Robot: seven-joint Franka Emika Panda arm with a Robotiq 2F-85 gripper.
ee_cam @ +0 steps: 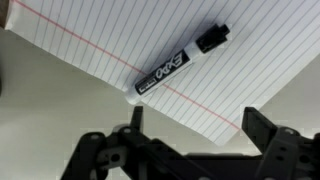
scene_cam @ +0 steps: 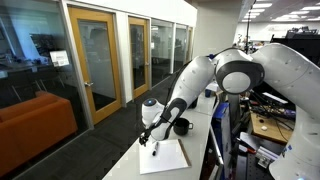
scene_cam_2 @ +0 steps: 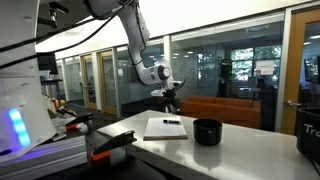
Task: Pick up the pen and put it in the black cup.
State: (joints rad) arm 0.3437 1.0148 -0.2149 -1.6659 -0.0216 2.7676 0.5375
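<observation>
The pen (ee_cam: pixel 180 62) is a short white marker with a black label. It lies diagonally on a lined white paper sheet (ee_cam: pixel 110 45). It also shows in both exterior views (scene_cam: pixel 155 152) (scene_cam_2: pixel 172 122). My gripper (ee_cam: pixel 195 118) is open and empty. It hovers above the paper's edge, just short of the pen, and shows in both exterior views (scene_cam: pixel 147 136) (scene_cam_2: pixel 170 103). The black cup (scene_cam_2: pixel 207 131) is a squat mug. It stands on the table beside the paper and also shows in an exterior view (scene_cam: pixel 182 126).
The paper (scene_cam_2: pixel 165 128) lies on a white table (scene_cam_2: pixel 240 150) with its edges close by. A taller dark container (scene_cam_2: pixel 309 126) stands at the table's far end. A red-handled tool (scene_cam_2: pixel 105 151) and equipment sit near one corner. An orange sofa (scene_cam: pixel 35 125) stands beyond.
</observation>
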